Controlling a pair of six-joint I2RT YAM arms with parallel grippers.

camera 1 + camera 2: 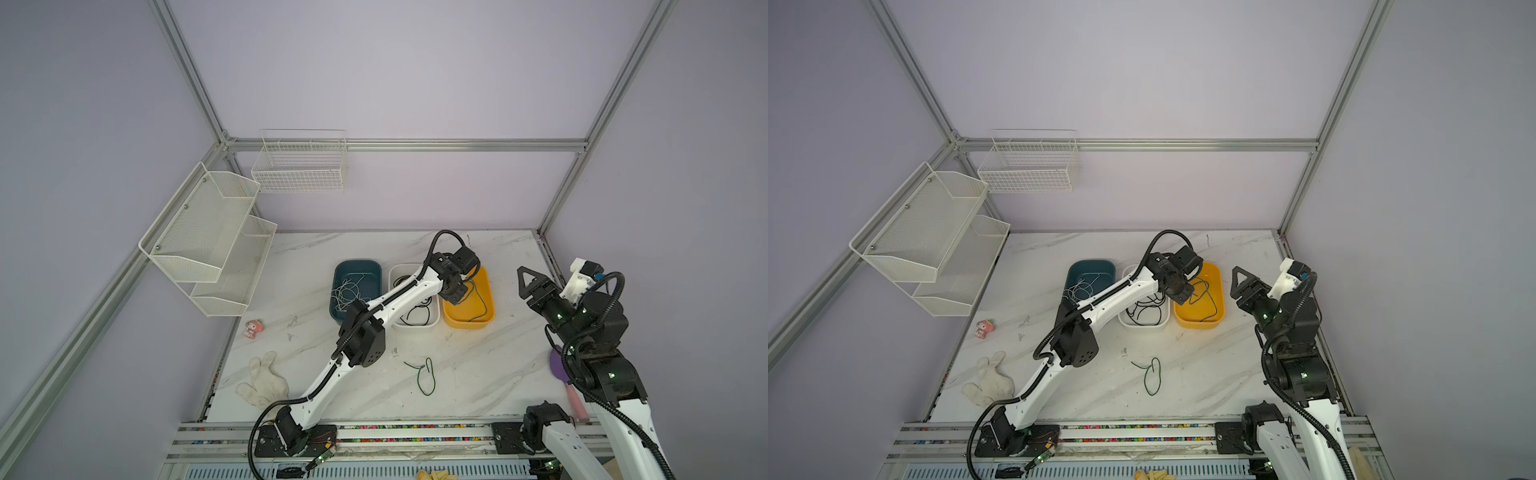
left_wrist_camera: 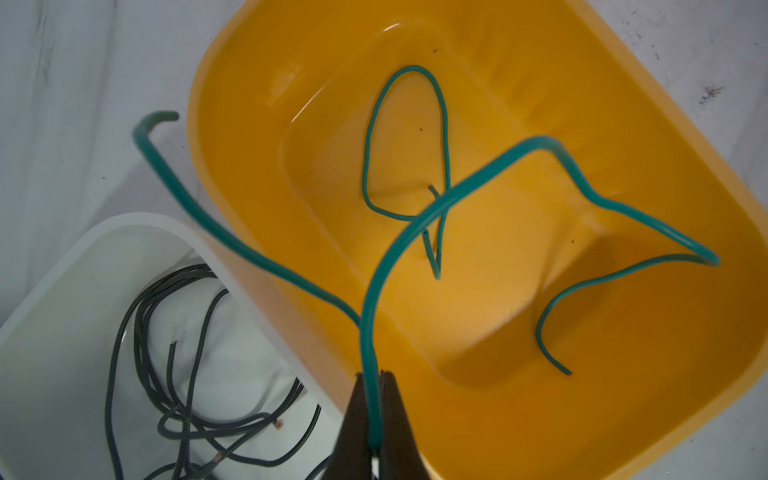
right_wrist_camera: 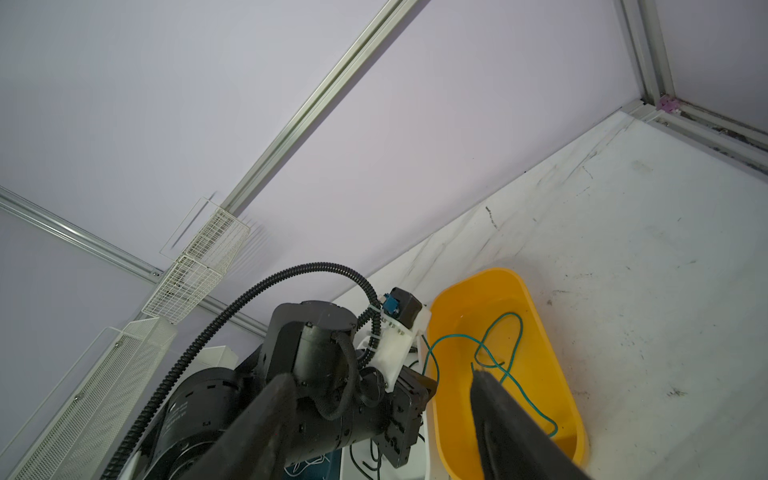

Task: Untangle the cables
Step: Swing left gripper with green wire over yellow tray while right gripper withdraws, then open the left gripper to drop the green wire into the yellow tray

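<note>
Here the left claw (image 2: 374, 376) is clamped on a dark green cable (image 2: 540, 139) and holds it just above the yellow tub (image 2: 519, 436). This looks like sorting by colour, with the cable raised so it can drop among its own kind. One end already trails down into the tub, while the other hooks out over the rim on the side of the white tub (image 2: 62, 332). The right claw (image 1: 524, 282) hangs with its jaws apart and nothing between them. It is raised off the table (image 1: 478, 374) on the far side of the yellow tub from the white one, probably parked clear of the drop.

There are three tubs in a row and two claws. Three green cables show:
- the held one
- a smaller loop (image 2: 409, 68) lying inside the yellow tub
- one (image 1: 434, 376) loose on the table, nearer the robot's base than the yellow tub

The black cables (image 2: 174, 415) in the white tub and the white cables (image 1: 347, 293) in the blue tub (image 1: 357, 266) beyond it are too tangled to count.
</note>
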